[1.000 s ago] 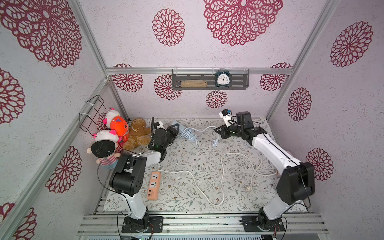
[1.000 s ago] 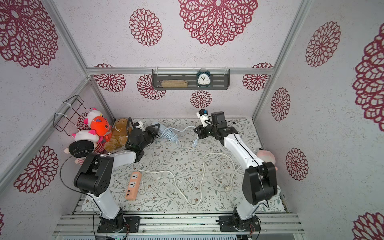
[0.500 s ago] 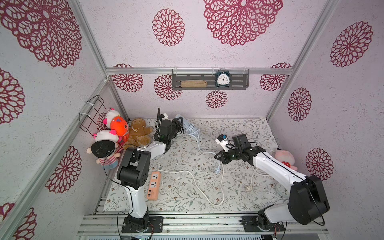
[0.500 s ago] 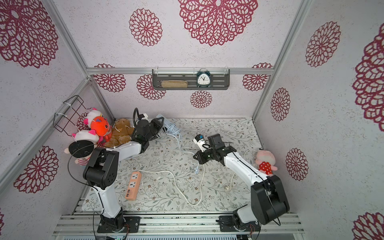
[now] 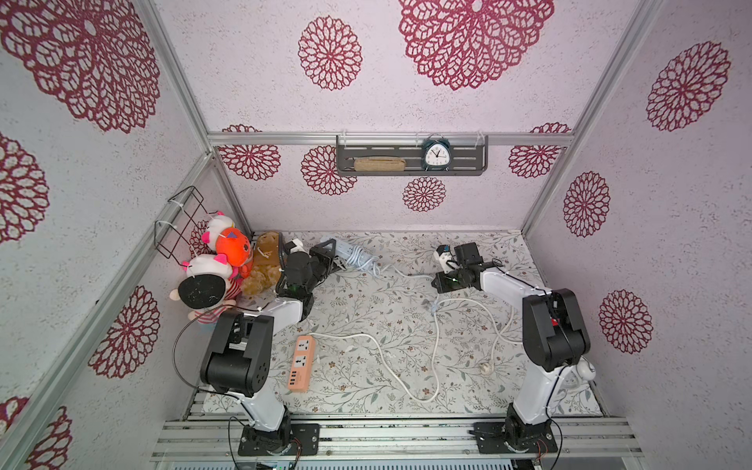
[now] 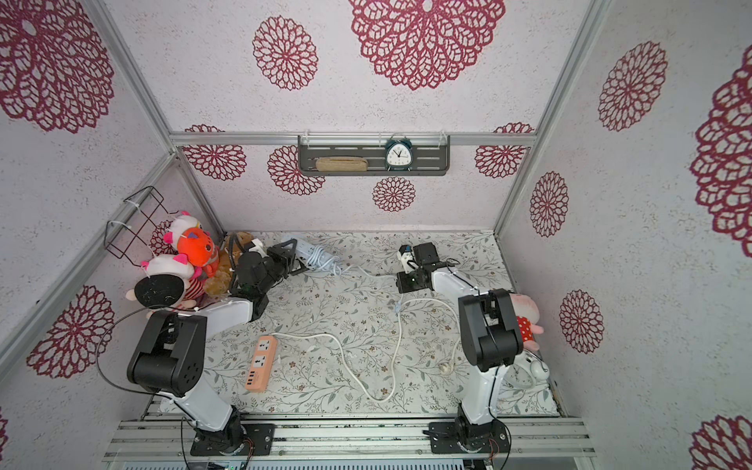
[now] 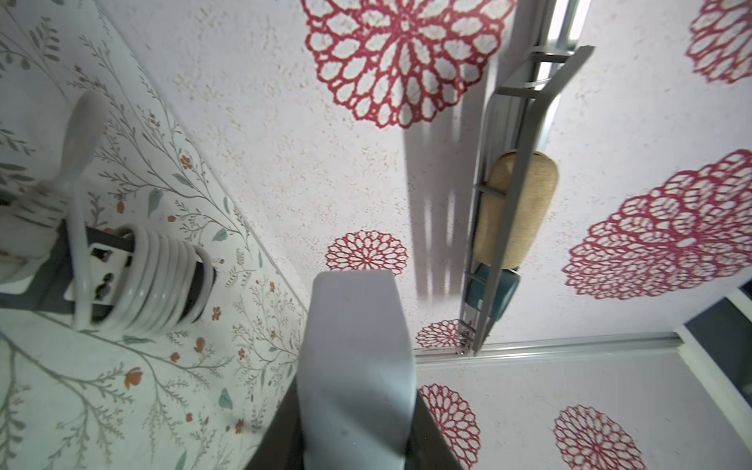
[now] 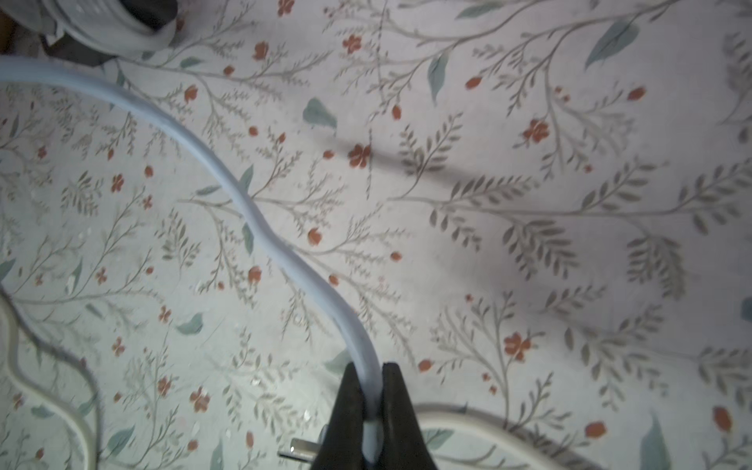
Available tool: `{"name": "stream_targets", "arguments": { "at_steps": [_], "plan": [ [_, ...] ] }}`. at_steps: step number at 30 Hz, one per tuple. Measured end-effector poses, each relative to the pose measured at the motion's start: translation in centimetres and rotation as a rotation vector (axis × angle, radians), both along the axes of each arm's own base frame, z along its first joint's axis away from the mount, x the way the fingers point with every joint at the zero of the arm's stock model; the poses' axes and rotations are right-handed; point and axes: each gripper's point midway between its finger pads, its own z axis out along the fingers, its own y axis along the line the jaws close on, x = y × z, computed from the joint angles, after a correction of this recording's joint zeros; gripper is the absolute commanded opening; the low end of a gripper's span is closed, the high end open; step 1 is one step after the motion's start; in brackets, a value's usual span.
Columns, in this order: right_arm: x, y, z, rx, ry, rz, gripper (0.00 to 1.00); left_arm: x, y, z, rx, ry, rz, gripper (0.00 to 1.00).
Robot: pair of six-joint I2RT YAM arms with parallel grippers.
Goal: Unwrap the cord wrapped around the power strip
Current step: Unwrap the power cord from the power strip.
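The pale blue power strip (image 5: 344,249) (image 6: 303,246) is at the back left of the floral floor, with several turns of its cord (image 5: 362,260) around it. My left gripper (image 5: 334,255) (image 6: 296,256) is shut on the strip. In the left wrist view the strip's pale body (image 7: 354,346) fills the space between the jaws, and coils (image 7: 162,276) show at the side. A loose run of cord (image 5: 401,272) (image 8: 260,228) leads to my right gripper (image 5: 438,283) (image 6: 401,283) (image 8: 371,390), which is shut on it close to the plug (image 8: 299,451).
An orange power strip (image 5: 300,362) lies near the front left, and its white cord (image 5: 407,366) snakes across the floor. Plush toys (image 5: 228,260) and a wire basket (image 5: 179,219) crowd the back left corner. A shelf with a clock (image 5: 435,156) hangs on the back wall. Another plush (image 6: 525,321) sits behind the right arm.
My right gripper dipped toward the front with the cord, then came part way back. My left gripper turned the strip toward the back wall. Both stayed shut.
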Motion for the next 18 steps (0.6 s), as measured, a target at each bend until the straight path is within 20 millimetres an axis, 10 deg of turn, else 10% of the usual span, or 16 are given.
{"name": "stream_targets", "arguments": {
  "at_steps": [11,18],
  "plan": [
    [4.1,-5.1,7.4,0.040,-0.149,-0.090,0.00,-5.2,7.2,-1.8,0.039,0.086,0.070,0.00],
    [1.0,-7.1,3.7,0.054,-0.035,-0.099,0.00,-5.5,7.6,-2.0,-0.045,0.061,0.002,0.00]
  ]
}}
